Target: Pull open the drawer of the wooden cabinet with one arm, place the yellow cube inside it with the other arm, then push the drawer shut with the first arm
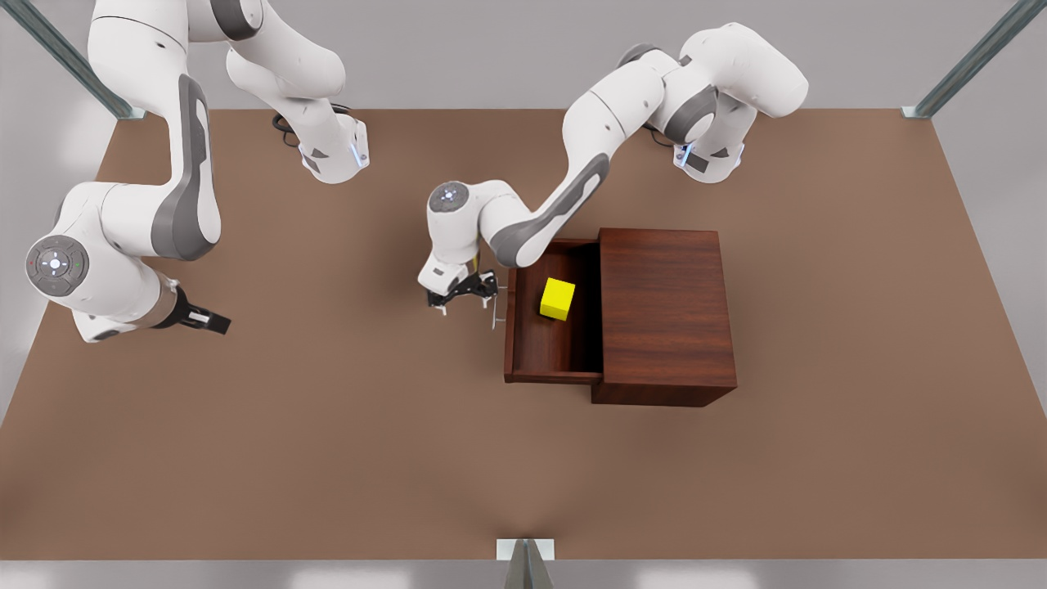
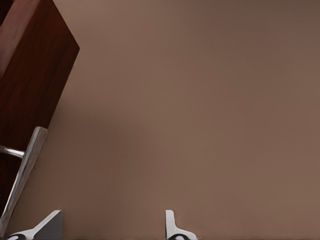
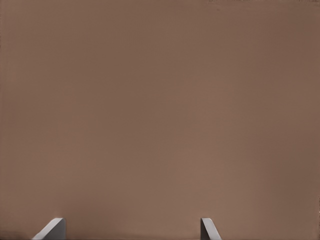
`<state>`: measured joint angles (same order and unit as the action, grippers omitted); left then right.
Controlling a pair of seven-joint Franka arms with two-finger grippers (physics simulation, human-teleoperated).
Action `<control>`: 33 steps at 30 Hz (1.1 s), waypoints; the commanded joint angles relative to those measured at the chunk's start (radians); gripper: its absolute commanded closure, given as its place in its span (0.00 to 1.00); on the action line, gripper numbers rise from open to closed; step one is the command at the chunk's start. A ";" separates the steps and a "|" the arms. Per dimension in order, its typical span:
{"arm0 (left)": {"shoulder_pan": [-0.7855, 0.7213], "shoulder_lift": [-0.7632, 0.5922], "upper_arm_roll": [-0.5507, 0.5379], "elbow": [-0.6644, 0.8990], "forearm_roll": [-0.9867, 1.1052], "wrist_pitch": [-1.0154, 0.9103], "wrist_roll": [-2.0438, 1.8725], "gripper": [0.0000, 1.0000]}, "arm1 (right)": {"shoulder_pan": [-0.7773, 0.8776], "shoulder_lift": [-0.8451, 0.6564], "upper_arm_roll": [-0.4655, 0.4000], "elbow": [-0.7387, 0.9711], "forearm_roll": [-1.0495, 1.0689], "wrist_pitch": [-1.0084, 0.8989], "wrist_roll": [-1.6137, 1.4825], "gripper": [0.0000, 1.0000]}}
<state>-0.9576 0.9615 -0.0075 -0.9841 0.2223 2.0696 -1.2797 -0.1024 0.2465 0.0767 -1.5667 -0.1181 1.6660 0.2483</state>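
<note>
The wooden cabinet stands right of centre in the front view. Its drawer is pulled out toward the front view's left, and the yellow cube rests inside on the drawer floor. My left gripper hovers just off the silver handle, open and holding nothing. In the left wrist view the handle and the drawer front lie beside my left gripper, outside its fingers. My right gripper waits far to the front view's left, open over bare table.
The brown table stretches wide around the cabinet. Metal frame posts stand at the table's edges and corners. Both arm bases sit along the far edge.
</note>
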 commanded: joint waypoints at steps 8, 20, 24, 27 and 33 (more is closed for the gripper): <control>0.028 -0.033 0.006 -0.048 0.000 -0.121 0.111 0.00 | 0.000 -0.001 0.000 0.000 0.000 0.001 -0.294 0.00; 0.072 -0.096 0.006 -0.165 -0.003 -0.109 0.161 0.00 | 0.000 -0.001 0.002 0.004 0.000 0.000 -0.296 0.00; 0.086 -0.113 0.006 -0.185 -0.004 -0.117 0.184 0.00 | 0.001 -0.001 0.002 0.004 -0.002 0.000 -0.294 0.00; 0.092 -0.119 0.006 -0.197 -0.003 -0.126 0.186 0.00 | 0.000 -0.001 0.002 0.004 -0.002 0.000 -0.294 0.00; 0.115 -0.150 0.007 -0.248 -0.003 -0.120 0.229 0.00 | 0.001 -0.001 0.002 0.005 -0.002 0.000 -0.296 0.00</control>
<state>-0.8446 0.8190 -0.0004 -1.2210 0.2183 1.9502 -1.1329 -0.1023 0.2465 0.0782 -1.5622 -0.1202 1.6665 0.0010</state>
